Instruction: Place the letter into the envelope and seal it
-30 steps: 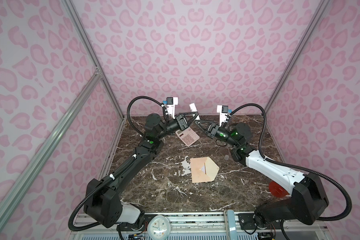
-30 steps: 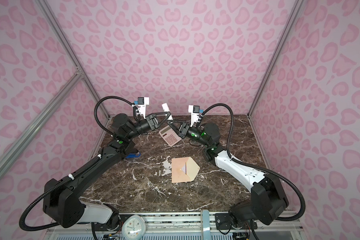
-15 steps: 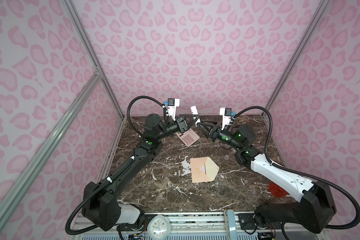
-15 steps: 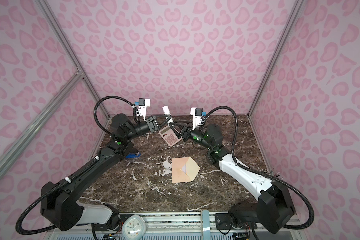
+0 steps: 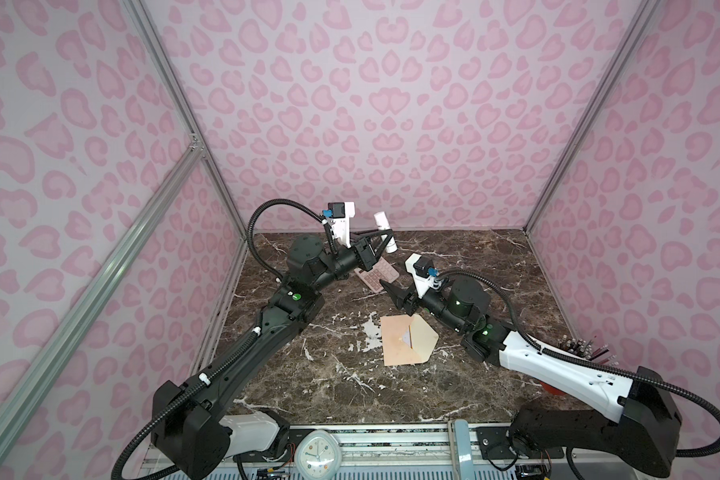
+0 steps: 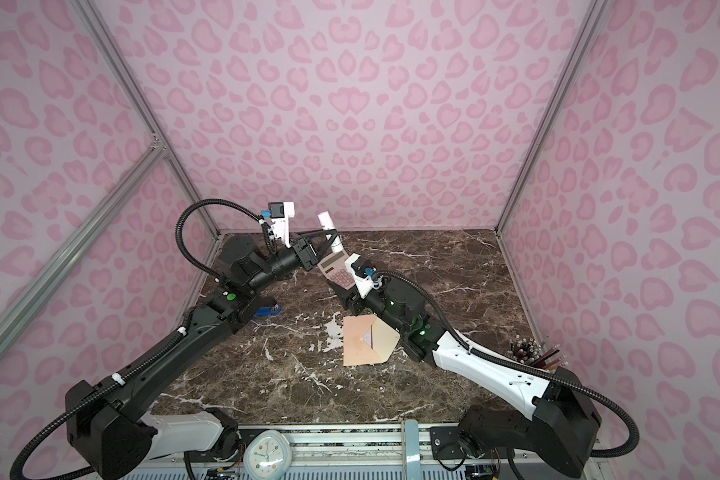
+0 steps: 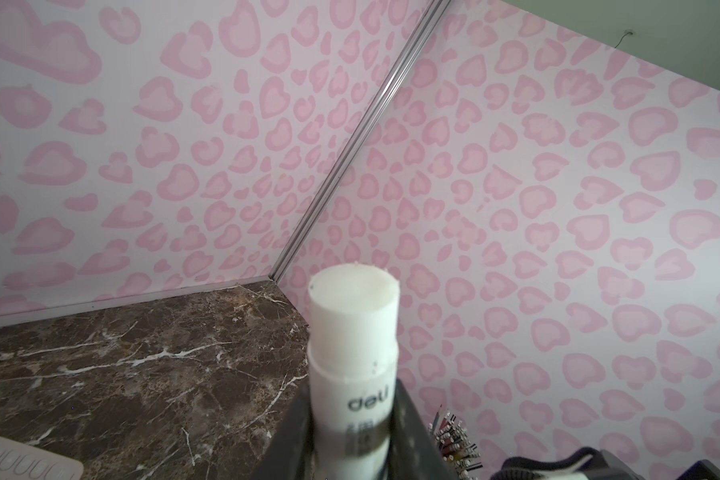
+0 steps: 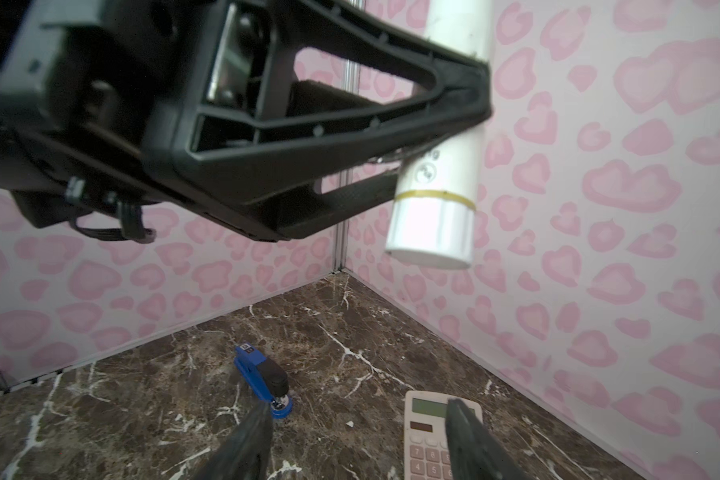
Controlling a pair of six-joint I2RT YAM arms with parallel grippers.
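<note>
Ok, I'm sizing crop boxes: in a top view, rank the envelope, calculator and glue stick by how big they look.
1. envelope
2. calculator, partly hidden
3. glue stick, smallest although lifted off the table towards the camera

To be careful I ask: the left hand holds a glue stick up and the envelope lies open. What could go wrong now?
1. The left hand pinches the glue stick high above the calculator; it may slip and fall.
2. The envelope lies loose with its flap open; rubbing glue on it may drag or crease it unless the open right hand steadies it.
</note>
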